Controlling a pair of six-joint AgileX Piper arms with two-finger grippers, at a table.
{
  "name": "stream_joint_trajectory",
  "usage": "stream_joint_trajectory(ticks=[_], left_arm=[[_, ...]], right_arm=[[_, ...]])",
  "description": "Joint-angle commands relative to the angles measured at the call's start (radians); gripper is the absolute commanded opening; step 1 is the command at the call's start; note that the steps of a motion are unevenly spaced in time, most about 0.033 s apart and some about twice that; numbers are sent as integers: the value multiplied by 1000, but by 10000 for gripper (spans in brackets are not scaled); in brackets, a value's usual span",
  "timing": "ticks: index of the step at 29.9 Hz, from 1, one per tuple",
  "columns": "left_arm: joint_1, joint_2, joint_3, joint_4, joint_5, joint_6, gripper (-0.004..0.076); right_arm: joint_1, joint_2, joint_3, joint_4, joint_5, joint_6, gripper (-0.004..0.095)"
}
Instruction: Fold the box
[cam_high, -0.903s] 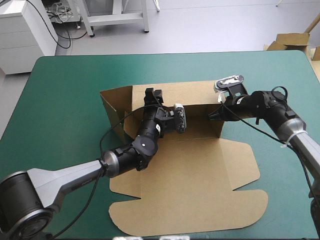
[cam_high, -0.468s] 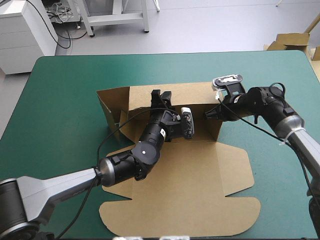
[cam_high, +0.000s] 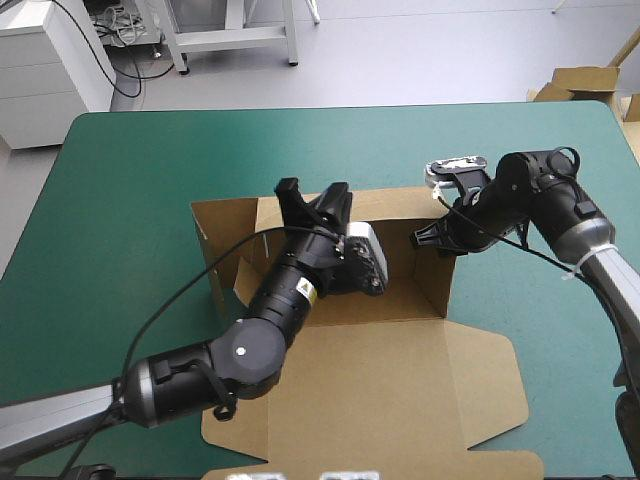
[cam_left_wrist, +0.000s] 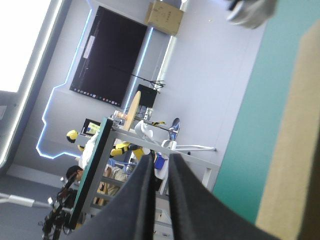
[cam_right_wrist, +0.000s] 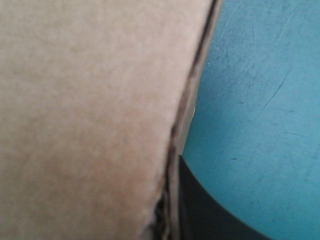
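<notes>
A brown box (cam_high: 400, 380) of cut corrugated board sits at the middle of the counter (cam_high: 130, 180) with its teal-green cover, part-way formed. Its left wall (cam_high: 213, 255), back wall (cam_high: 400, 203) and right wall (cam_high: 437, 275) stand raised around a shallow floor. The broad lid panel with rounded flaps lies flat on the cover and reaches the counter's near edge. The left hand (cam_high: 313, 200), two broad black curved fins on a black arm coming in from the near left, is lifted over the tray's inside, just in front of the back wall and nearer the left wall, and it points toward the far edge. In the left wrist view its fingers (cam_left_wrist: 135, 200) stand close together with only a thin slit between the tips. Nothing is held in that slit, and a strip of brown board (cam_left_wrist: 292, 150) rises beside them, not between them. The right hand (cam_high: 428, 238), reaching in from the far right, is at the top of the right wall, close to the corner it makes with the back wall. In the right wrist view it is clamped on the box. The wall's edge runs up from between the fingers, and one black finger (cam_right_wrist: 205, 212) lies flat against the wall's outer face on the teal-green side. The other finger is hidden behind the board (cam_right_wrist: 90, 110), which fills the rest of that view.
</notes>
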Motion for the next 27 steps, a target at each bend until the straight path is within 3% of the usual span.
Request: stream_joint_trajectory(ticks=[1, 7, 12, 17, 21, 25, 27], left_arm=[[54, -99, -46, 12, 34, -7, 16], [311, -167, -85, -185, -140, -7, 16], [557, -170, -92, -427, -220, 17, 16], [776, -168, -92, -905, -292, 346, 16], [920, -162, -92, -1263, -278, 579, 16], [1044, -159, -92, -1578, -240, 789, 16], [1095, -154, -92, -1698, -210, 861, 16]], right_arm=[[2, -37, -43, 33, -4, 21, 0], [2, 22, -45, 24, -14, 20, 1], [2, 88, -77, 13, -134, 17, 2], [2, 134, -132, -59, -174, 13, 21], [2, 154, -164, -98, -178, 13, 168], [2, 157, -183, -97, -221, 13, 435], [2, 157, -198, -97, -229, 13, 506]])
